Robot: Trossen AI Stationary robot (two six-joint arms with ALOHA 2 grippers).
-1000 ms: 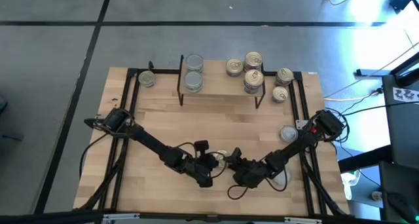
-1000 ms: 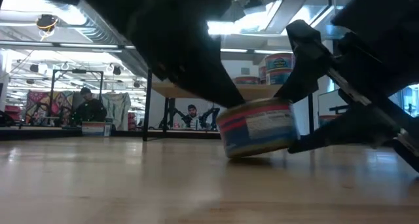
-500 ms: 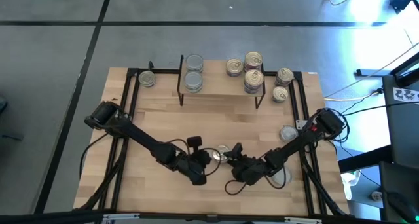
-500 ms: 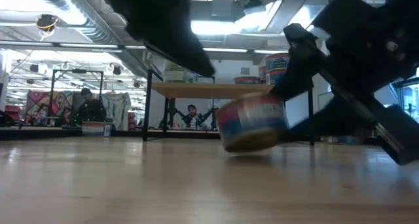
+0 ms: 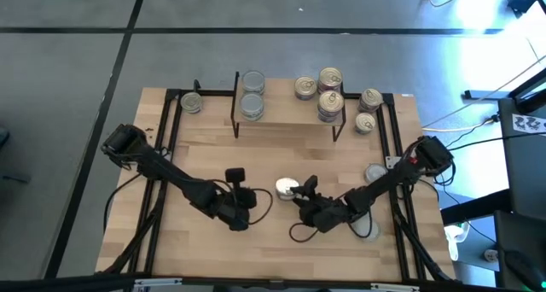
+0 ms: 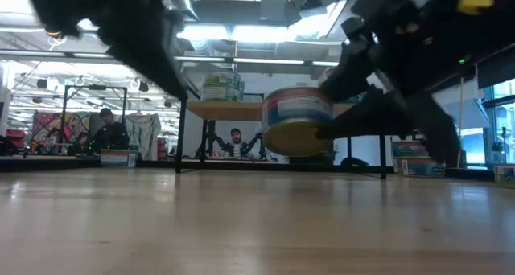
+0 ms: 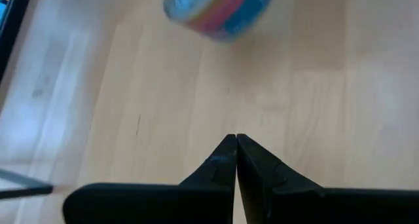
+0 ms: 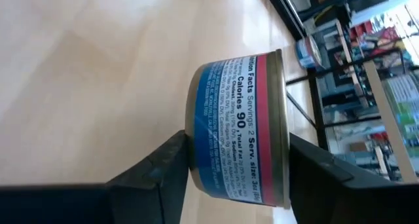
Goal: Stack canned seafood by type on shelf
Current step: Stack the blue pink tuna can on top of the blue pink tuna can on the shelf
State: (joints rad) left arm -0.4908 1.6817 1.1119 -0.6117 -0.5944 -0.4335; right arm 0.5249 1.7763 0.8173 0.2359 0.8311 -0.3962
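Held can (image 5: 287, 188) mid-table, off the wood, between right gripper (image 5: 300, 193) and left gripper (image 5: 242, 198). Shelf (image 5: 286, 111) behind, cans on it. Further cans left and right of shelf.

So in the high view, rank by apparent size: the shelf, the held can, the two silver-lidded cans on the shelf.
1. shelf, clearly largest.
2. The silver-lidded cans and the held can in the right gripper look alike; no ranking.

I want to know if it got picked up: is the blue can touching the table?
Apart. The low view shows the blue-labelled round metal can hanging clear above the wooden table.
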